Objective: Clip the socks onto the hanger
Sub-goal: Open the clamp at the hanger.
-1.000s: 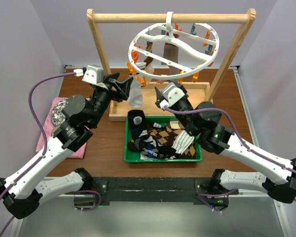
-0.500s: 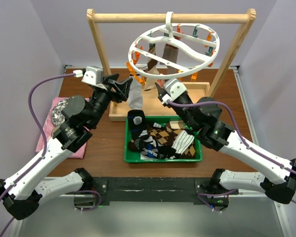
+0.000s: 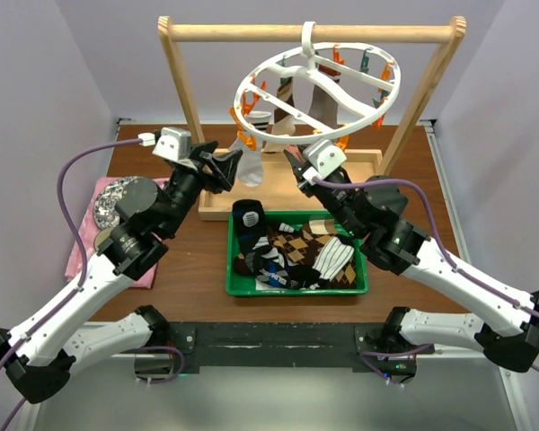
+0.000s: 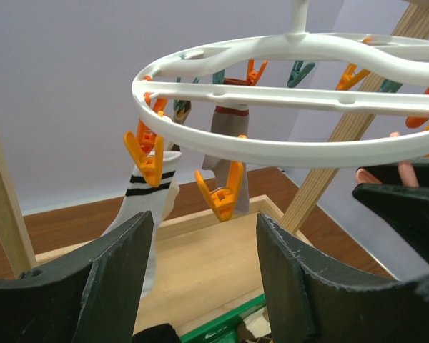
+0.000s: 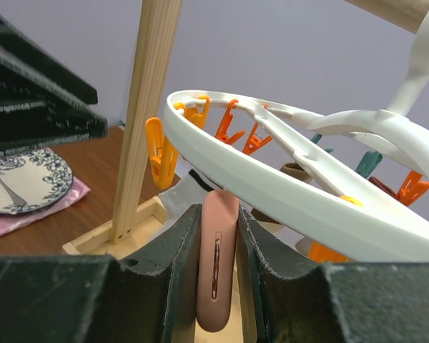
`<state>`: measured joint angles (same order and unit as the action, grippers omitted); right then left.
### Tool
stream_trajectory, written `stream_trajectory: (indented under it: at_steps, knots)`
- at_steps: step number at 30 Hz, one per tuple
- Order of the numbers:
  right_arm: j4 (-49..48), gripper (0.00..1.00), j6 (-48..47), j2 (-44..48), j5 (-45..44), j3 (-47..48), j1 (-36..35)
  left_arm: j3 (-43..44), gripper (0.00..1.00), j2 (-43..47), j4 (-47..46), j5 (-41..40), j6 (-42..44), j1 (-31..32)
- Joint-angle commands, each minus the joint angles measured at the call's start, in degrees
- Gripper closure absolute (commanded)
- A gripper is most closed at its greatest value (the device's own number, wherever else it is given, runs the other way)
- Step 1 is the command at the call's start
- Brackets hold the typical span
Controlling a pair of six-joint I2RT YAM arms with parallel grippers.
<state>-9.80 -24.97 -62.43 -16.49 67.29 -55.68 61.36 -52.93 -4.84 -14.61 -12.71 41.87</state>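
A white ring hanger [image 4: 293,151] hangs tilted by its hook from a wooden frame [image 3: 310,33]. A black-striped white sock [image 4: 149,196] is clipped to an orange peg [image 4: 146,158] at its left side, and more socks [image 3: 292,251] lie in a green tray [image 3: 296,290] nearer the arms. The left gripper [image 4: 204,236] sits beside the hanging sock, fingers spread wide with nothing between them, while the right gripper [image 5: 218,214], just under the ring's near rim, pinches a salmon-pink slotted piece [image 5: 216,286].

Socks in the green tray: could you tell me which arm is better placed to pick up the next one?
Left, probably: the left gripper is open and empty, while the right gripper is shut on a pinkish peg under the hanger.
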Motion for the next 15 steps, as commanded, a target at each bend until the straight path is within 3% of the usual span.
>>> stream_trajectory:
  at_steps: [1, 12, 14, 15]
  knots:
    - [0.48, 0.75, 4.49, 2.93, 1.90, 1.88, 0.05, -2.56, 0.34, 1.95, -1.66, 1.07, 2.16, -0.73]
    - [0.57, 0.81, 12.92, 3.90, 2.52, 1.71, 0.66, -5.55, 0.32, 4.23, -2.01, 5.46, 3.75, -1.00]
    - [0.31, 0.71, 14.42, 3.72, 2.60, 1.53, 0.66, -5.82, 0.32, 4.15, -2.28, 7.31, 3.22, -1.00]
    - [0.22, 0.58, 14.69, 3.64, 2.34, 1.36, 0.66, -5.90, 0.32, 3.80, -2.45, 7.49, 3.04, -1.00]
